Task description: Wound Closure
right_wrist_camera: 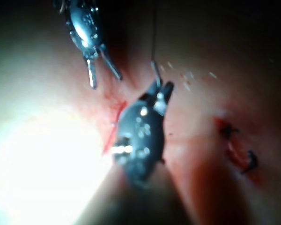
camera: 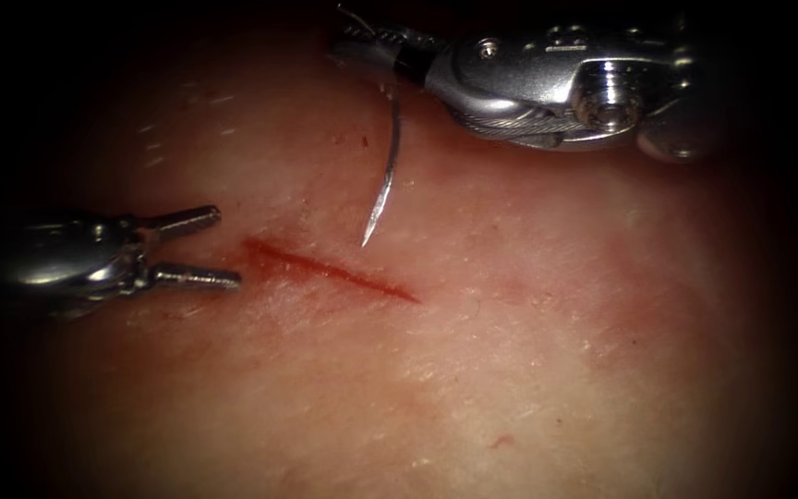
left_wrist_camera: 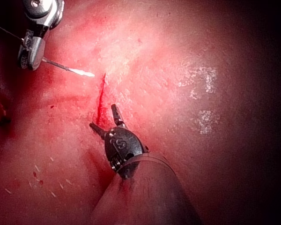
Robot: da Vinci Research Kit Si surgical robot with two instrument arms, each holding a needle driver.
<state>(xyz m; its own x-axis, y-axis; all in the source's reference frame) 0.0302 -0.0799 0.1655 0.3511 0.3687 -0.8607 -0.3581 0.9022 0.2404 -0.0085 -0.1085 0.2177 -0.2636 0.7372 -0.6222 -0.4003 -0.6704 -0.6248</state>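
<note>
The right arm's silver wristed tool is clamped on the thin curved steel needle near its blunt, thread-bearing end. From there the needle hangs in an arc, its sharp tip poised just above the pale pink pork tissue and clear of it, a little beyond the upper edge of the short red cut. The needle has not entered the tissue. A fine dark thread trails away from the tool behind the needle.

The left arm's silver tool sits just off the cut's left end, its two jaws spread apart and holding nothing.

Along this cut no stitch crosses the edges; red fluid lines it and it lies open. By that reading, closure here has hardly begun: every bite, pull-through and knot remains. In the right wrist view, dark stitches mark a separate red wound off to one side.
</note>
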